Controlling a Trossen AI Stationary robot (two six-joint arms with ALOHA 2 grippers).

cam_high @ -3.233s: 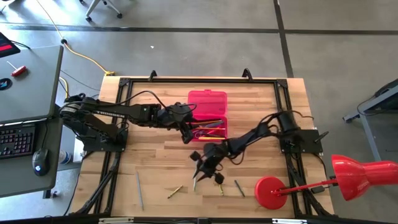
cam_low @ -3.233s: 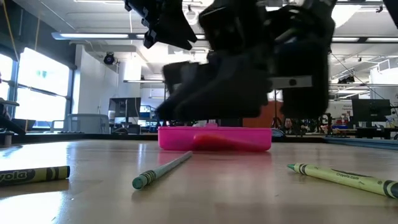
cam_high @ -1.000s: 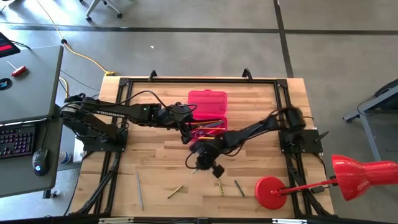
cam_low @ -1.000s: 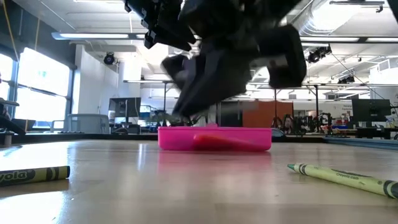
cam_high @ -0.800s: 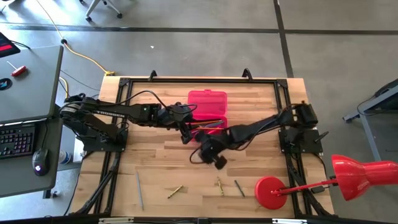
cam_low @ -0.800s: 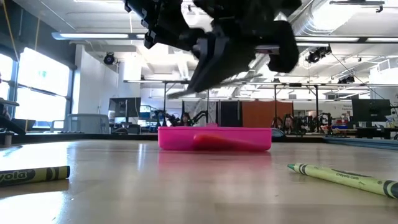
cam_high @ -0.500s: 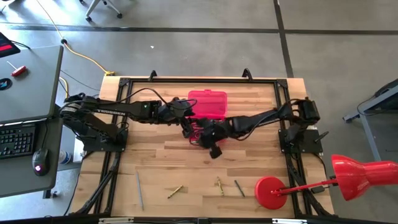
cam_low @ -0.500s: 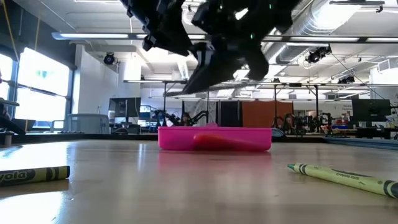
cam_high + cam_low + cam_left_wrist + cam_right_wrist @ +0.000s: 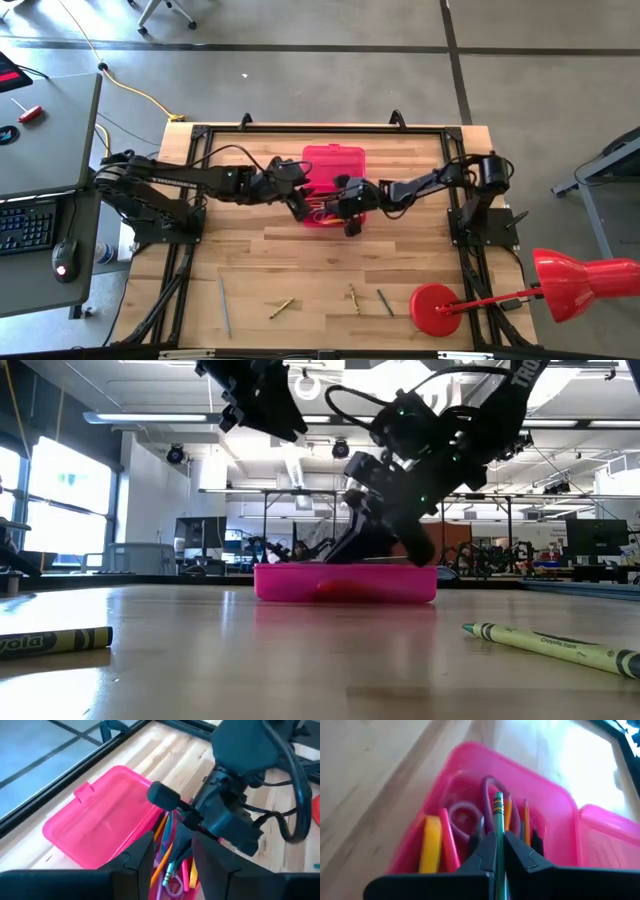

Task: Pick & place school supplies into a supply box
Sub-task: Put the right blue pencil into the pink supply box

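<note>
The pink supply box (image 9: 334, 160) lies open, lid toward the far edge, its tray (image 9: 322, 216) holding pencils and purple-handled scissors (image 9: 465, 815). My right gripper (image 9: 496, 851) hangs over the tray (image 9: 550, 815), shut on a green pencil (image 9: 498, 812), and slants down into the box in the low view (image 9: 352, 550). My left gripper (image 9: 172, 865) is open and hovers well above the tray's left end (image 9: 300, 205), touching nothing. Loose crayons and pencils lie near the table's near edge (image 9: 281, 308). My right gripper pinches the green pencil's shaft (image 9: 497, 837) between its two fingers, coming from above on a slant. The pencil runs along the fingers, and its eraser end (image 9: 498, 799) sticks out past the fingertips. Its end is down among the things in the tray.
A grey pencil (image 9: 224, 305), a yellow-green crayon (image 9: 352, 297) and a dark one (image 9: 385, 302) lie by the near edge. A red lamp's round base (image 9: 436, 308) stands at the near right corner. Crayons (image 9: 55, 641) (image 9: 555, 645) lie close in the low view. A black frame (image 9: 200, 135) borders the table.
My right gripper has shut on the green pencil and carried it from the middle of the table toward the far edge, to above the box's tray, and has dipped toward it. My left gripper has stayed by the tray's left end.
</note>
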